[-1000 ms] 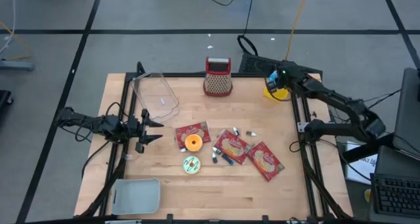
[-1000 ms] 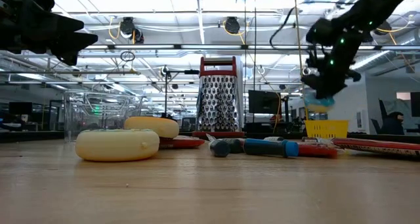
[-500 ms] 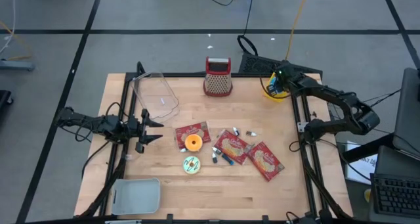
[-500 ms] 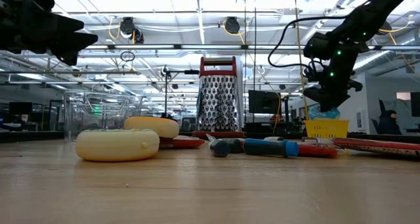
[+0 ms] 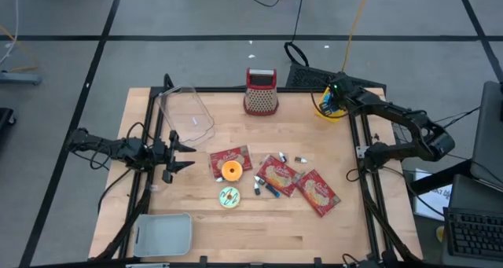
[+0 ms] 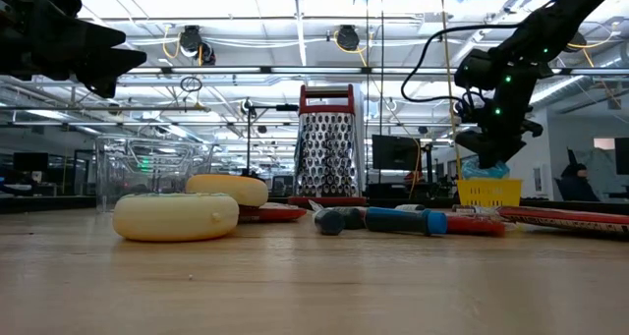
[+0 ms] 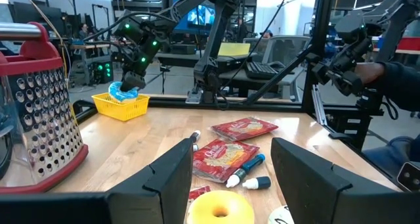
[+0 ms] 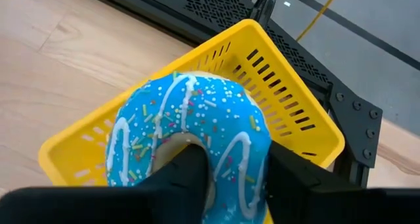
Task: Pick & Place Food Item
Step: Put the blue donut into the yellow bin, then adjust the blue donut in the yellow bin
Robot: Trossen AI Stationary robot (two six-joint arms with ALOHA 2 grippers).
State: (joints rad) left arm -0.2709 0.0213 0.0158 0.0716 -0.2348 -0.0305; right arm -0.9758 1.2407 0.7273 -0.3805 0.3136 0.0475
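The left hand (image 5: 182,156) waits at the left edge of the counter (image 5: 236,229), well above the wood. Its two fingers stand wide apart and hold nothing.

Near that hand, toward the back, a clear plastic box (image 5: 185,113) lies tipped on its side. At the front left corner sits a pale tray (image 5: 164,233).

In the middle of the counter an orange donut (image 5: 231,170) rests on a red snack packet (image 5: 229,159). Just in front of it lies a small green and white donut (image 5: 229,196). A metal grater (image 5: 261,92) with a red handle stands upright at the back edge. Right of the orange donut lie two more red packets (image 5: 297,182), with a blue marker (image 5: 269,189) beside them.

At the back right corner sits a yellow basket (image 8: 289,99). The blue donut (image 8: 190,135) with white stripes and sprinkles is in this basket. The right hand (image 8: 233,168) is down over the basket, one finger through the donut's hole and the other against its outer side. I cannot tell if it grips the donut or has loosened.
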